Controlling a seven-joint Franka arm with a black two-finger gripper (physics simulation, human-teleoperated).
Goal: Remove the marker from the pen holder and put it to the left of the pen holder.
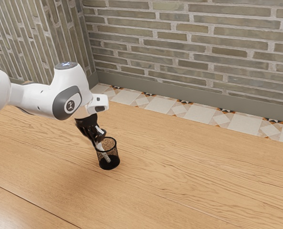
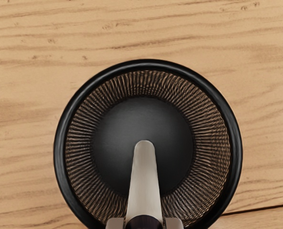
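One white arm [image 1: 67, 98] comes in at the exterior view's left; if it moves sideways before the marker [image 2: 144, 181] clears the pen holder [image 2: 236, 143], we would expect a snag and a toppled holder. To its right, we find the fingers [image 1: 100, 135] closed on the marker's upper end, touching both sides, parted only by its width. The marker leans inside the holder; gripped near one end, it could swivel if it catches the mesh. The holder stands upright on the tabletop [image 1: 203, 167].
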